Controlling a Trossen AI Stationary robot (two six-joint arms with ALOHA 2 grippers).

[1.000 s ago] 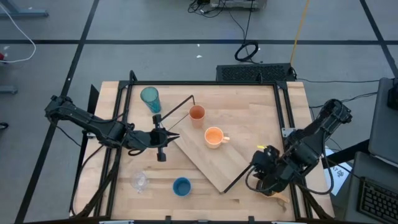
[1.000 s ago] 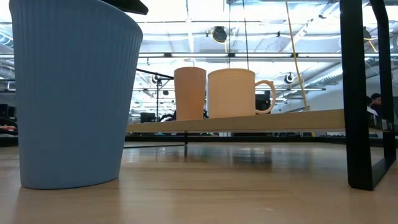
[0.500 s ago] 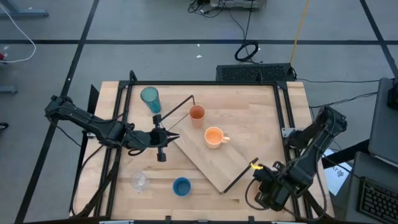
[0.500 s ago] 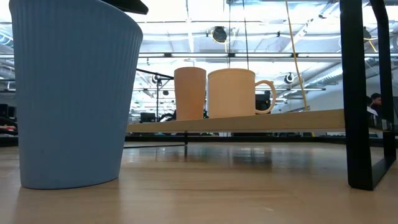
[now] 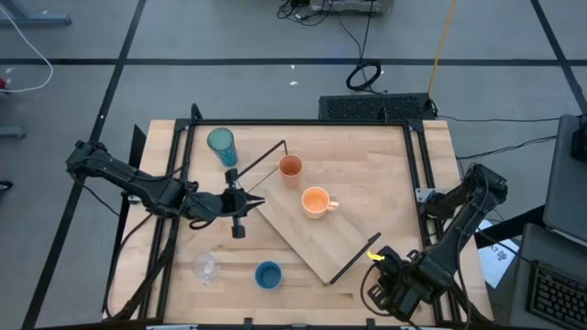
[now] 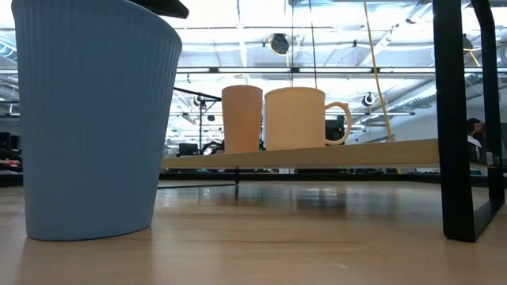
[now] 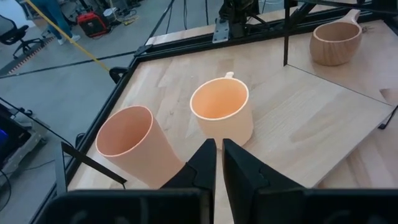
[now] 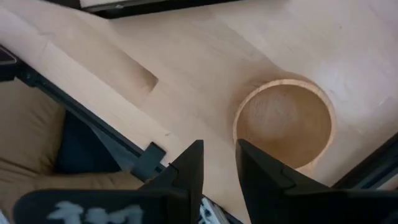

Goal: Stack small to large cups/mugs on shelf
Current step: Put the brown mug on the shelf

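Note:
The shelf [image 5: 316,234] lies slantwise on the table, raised on its wire brackets. On it stand the orange cup [image 5: 290,168] and the orange handled mug [image 5: 315,202]. The teal tumbler [image 5: 221,145], the clear glass [image 5: 205,267] and the blue cup [image 5: 268,274] stand on the tabletop. My left gripper [image 7: 219,163], shut, is at the shelf's left end, in front of the two orange vessels [image 7: 221,112]. My right gripper [image 8: 219,163] points down over the table's near right corner, open. The tan mug [image 8: 283,124] stands upright just beside its fingers. My left gripper has its shut fingertips [image 5: 253,203] at the left corner of the shelf board, coming nearly level from the table's left. I cannot tell whether they touch the board or its wire bracket.
A black frame [image 5: 417,156] runs around the tabletop, and a black post [image 6: 455,119] stands at the right of the low view. The shelf's wire bracket [image 5: 261,163] reaches toward the tumbler. The right arm [image 5: 459,220] hides the tan mug from above.
My right gripper has gone toward the table's near edge and down, and it has rolled about its own axis. My left gripper, the shelf and the cups have kept still.

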